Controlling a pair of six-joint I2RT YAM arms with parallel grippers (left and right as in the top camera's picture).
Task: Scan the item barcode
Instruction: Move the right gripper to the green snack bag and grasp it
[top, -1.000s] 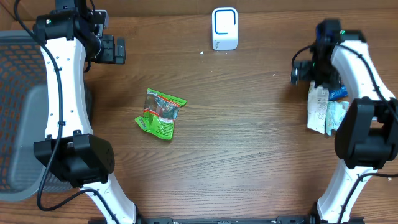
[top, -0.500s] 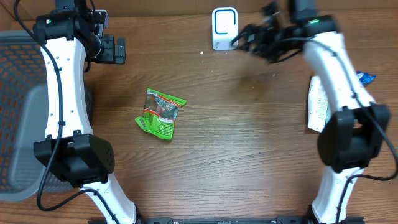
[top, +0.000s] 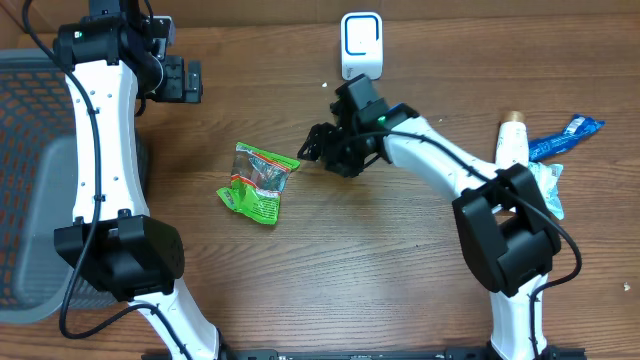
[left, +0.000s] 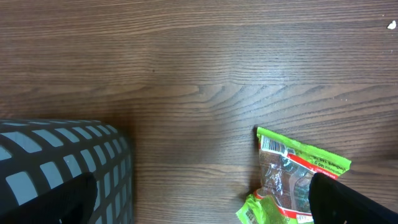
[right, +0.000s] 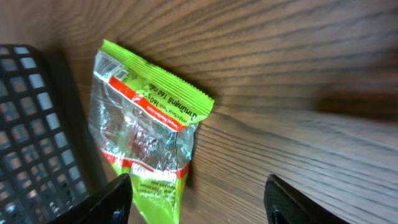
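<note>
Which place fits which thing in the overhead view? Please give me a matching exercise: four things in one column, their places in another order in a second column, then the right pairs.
Things
1. green snack packet
2. white scanner
3. mesh basket
4. blue wrapper

Places
A. at the left edge of the view
B. near the right edge of the view
C. at the far edge, about the middle
D. lying flat, left of the centre

Right pairs: 1-D, 2-C, 3-A, 4-B.
</note>
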